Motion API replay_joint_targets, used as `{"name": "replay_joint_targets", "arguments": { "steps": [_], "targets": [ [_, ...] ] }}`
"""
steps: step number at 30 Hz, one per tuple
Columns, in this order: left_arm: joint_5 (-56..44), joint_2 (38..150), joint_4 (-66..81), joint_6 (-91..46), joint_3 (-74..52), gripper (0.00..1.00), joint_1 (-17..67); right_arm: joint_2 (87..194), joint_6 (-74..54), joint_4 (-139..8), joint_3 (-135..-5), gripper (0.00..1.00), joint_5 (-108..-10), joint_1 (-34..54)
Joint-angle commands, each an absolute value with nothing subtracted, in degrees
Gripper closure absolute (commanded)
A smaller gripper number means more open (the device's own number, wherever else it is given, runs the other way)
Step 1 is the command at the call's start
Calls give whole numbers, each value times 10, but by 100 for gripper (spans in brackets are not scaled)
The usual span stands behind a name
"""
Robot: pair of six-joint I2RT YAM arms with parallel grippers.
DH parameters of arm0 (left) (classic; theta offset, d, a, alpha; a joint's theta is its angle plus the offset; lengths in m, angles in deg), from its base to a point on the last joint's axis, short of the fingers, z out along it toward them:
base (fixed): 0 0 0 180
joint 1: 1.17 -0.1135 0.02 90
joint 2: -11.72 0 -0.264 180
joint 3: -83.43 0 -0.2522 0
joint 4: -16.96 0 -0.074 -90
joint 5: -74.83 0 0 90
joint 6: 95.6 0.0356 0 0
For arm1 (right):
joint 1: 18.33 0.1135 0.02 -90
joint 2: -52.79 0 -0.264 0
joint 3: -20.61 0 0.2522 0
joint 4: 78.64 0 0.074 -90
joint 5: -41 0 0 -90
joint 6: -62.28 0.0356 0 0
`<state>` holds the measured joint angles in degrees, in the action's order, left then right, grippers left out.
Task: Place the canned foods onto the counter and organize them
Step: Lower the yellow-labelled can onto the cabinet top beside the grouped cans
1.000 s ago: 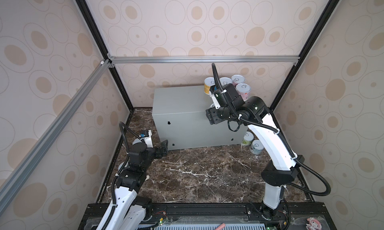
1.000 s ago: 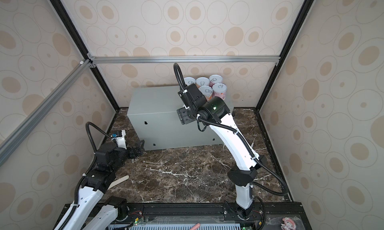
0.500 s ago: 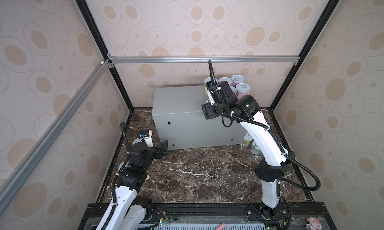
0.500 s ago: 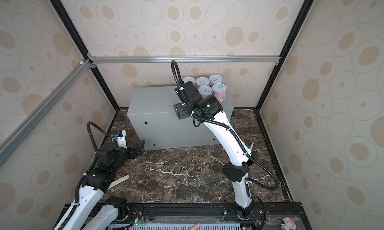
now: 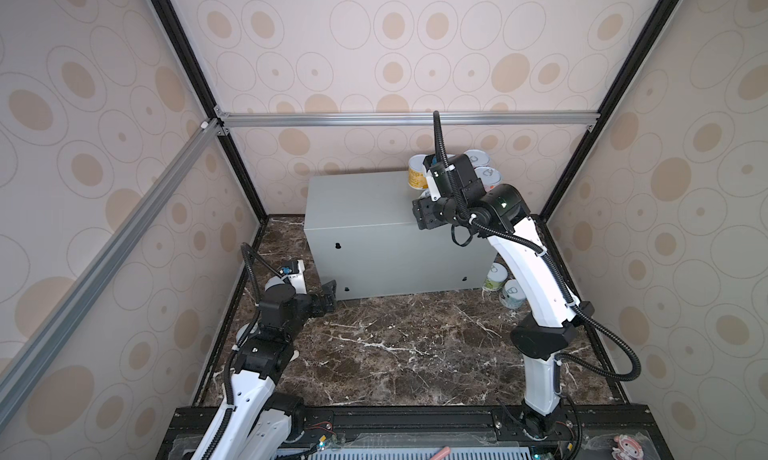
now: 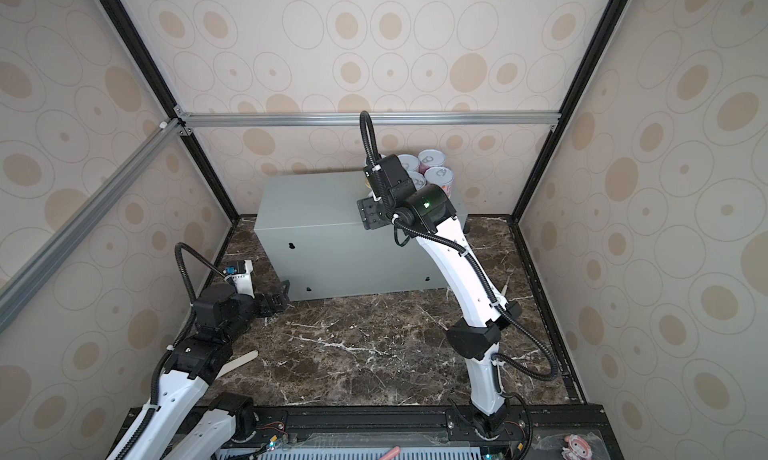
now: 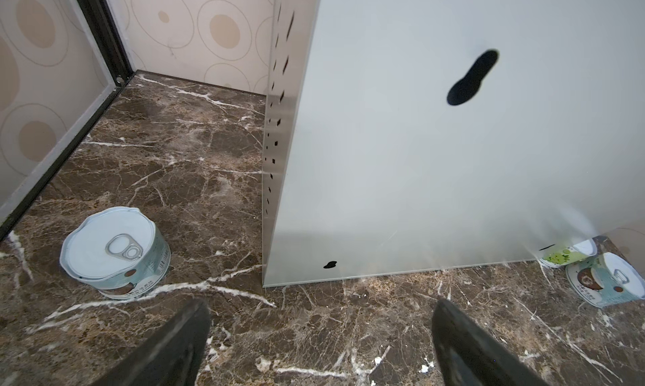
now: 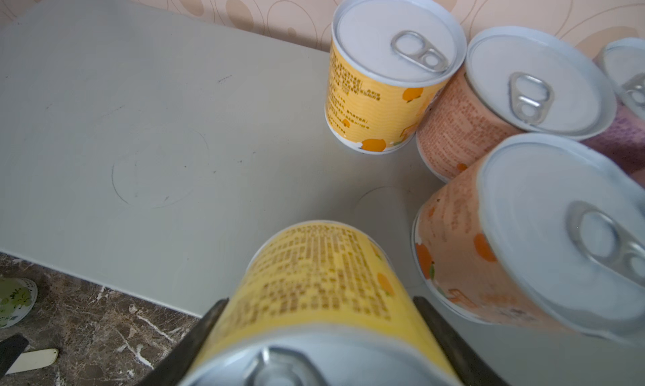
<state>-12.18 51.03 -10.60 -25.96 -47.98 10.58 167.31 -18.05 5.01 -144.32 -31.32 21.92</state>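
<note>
- Motion is showing only on my right side in both top views: my right arm [image 5: 519, 245] is reaching over the counter [image 5: 357, 204]. Against the earlier frames, its wrist is sitting further back and slightly further left, closer to the cluster of cans [image 6: 441, 175] at the counter's back right corner. I am reading that as the placing step nearing its end.
- My left gripper [image 5: 328, 293] is hovering above the marble floor [image 5: 395, 345] by the counter's front left corner, exactly as in the earlier frames. It is spread wide and carrying nothing.
- A green can [image 5: 495, 275] and a teal can [image 5: 512, 293] are waiting on the floor at the counter's right end, so work is remaining.
- In the left wrist view, my fingers [image 7: 188, 332] are standing far apart with only marble between them. A dented teal can [image 7: 111, 251] is sitting near the counter's perforated end.
- In the right wrist view, my right gripper [image 8: 319, 311] is pinching the yellow can [image 8: 314, 272] by its sides over the counter top, near the front edge. Whether its base is touching down, I cannot tell.
- Ahead, a standing yellow can [image 8: 387, 87], two orange cans [image 8: 488, 255] and a pink can [image 8: 624, 129] are crowding together upright. I am judging the bare patch beside them to be my spot.
</note>
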Motion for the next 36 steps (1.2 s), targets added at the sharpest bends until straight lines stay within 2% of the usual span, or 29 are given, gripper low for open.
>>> {"name": "replay_joint_targets", "arguments": {
  "steps": [1,9,28,36],
  "targets": [
    [-131,509,-99,-265,-477,1,110,1688,-182,27,-1457,38,-317,213],
    [-129,512,-99,-265,-478,1,110,1696,-185,24,-1457,28,-320,206],
    [-123,520,-97,-265,-477,1,110,1706,-189,9,-1461,15,-325,195],
    [-124,520,-97,-265,-477,1,110,1708,-189,5,-1460,14,-324,196]
  ]
}}
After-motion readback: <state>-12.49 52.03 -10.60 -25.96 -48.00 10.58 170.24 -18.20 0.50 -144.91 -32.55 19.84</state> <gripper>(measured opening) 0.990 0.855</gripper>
